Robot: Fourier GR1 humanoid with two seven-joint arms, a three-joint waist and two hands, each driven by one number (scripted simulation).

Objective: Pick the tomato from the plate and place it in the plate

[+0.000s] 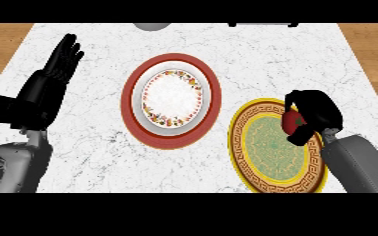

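A red tomato (291, 121) sits at the right side of a yellow plate (258, 172) with a green patterned centre, at the lower right. My right hand (319, 111) curls round the tomato, thumb and fingers wrapped over it and hiding most of it. A second plate (171, 99), white with a floral ring and a wide red rim, lies at the counter's middle, with nothing on it. My left hand (53, 76) rests open at the far left, fingers up, away from both plates.
The white marble counter (96, 145) has wooden floor showing past its far corners. A grey round object (153, 26) and a dark object (262, 24) sit at the counter's far edge.
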